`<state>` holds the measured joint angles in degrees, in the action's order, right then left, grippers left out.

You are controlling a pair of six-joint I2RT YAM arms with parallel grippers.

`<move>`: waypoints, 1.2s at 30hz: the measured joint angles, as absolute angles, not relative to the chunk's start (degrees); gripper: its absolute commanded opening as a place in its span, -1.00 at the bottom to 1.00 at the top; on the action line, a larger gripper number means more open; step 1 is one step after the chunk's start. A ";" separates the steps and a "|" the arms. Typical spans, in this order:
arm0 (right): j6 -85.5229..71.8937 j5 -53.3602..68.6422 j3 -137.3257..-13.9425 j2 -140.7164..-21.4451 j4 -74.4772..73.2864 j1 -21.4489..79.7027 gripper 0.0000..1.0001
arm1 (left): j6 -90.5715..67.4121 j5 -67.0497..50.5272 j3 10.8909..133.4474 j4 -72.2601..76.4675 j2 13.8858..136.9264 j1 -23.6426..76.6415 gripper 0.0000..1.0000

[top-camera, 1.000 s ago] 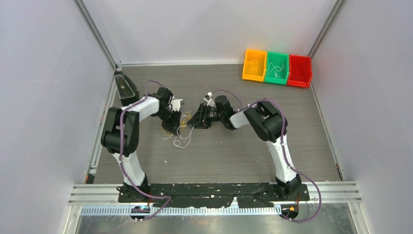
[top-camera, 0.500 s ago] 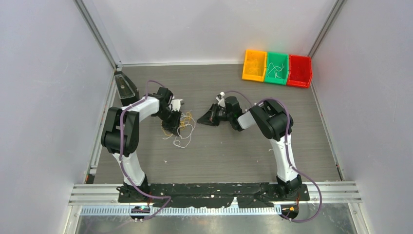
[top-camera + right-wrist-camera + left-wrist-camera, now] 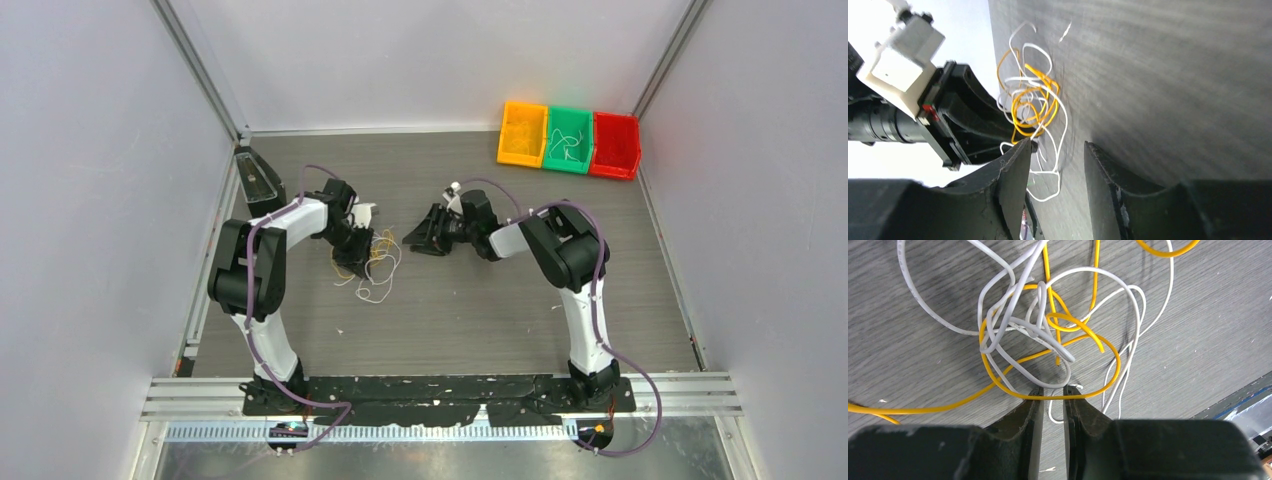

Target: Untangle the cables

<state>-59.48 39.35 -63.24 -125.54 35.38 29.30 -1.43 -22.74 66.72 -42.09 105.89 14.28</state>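
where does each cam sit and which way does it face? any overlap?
Top external: above and behind the robot, looking down on the table; left arm and right arm show whole.
Left wrist: looks down past the left gripper onto the cables.
Right wrist: looks along the table between the right gripper fingers at the cables and left gripper.
Shared: all three see the cables.
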 measured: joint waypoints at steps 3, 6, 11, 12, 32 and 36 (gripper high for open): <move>-58.59 39.24 -61.56 -124.01 34.15 30.87 -0.04 | -1.45 -22.74 66.72 -42.11 105.91 14.31 -0.55; -58.72 39.42 -61.23 -123.92 34.20 32.53 -0.06 | -1.45 -22.74 66.72 -42.11 105.91 14.31 -0.55; -60.97 40.07 -62.17 -125.95 37.36 34.09 -0.11 | -1.45 -22.72 66.72 -42.11 105.91 14.35 -0.55; -61.60 40.16 -62.48 -126.72 38.68 34.20 -0.14 | -1.43 -22.70 66.72 -42.11 105.91 14.37 -0.55; -58.94 36.53 -63.22 -127.85 39.70 33.58 -0.89 | -0.21 -23.09 62.96 -40.12 101.21 13.69 0.24; -49.30 38.00 -62.02 -120.60 29.71 31.68 -0.89 | 2.20 -23.68 56.58 -38.48 87.26 8.71 0.40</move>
<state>-49.30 38.00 -62.02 -120.60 29.71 31.68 2.20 -23.68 56.58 -38.48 87.26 8.71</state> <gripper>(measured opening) 0.071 0.655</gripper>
